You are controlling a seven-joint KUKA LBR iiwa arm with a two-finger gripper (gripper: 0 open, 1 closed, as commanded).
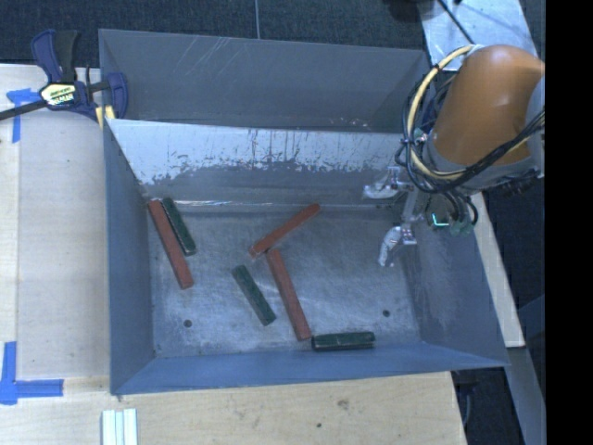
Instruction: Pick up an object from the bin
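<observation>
My end effector (397, 245) hangs near the bin's (269, 82) right wall, over grey floor. I cannot tell if it is spread or pressed together. Nearest it lie a red stick (285, 229) toward the back wall and a green stick (343, 341) at the front edge. I count three red and three green, all long and thin.
</observation>
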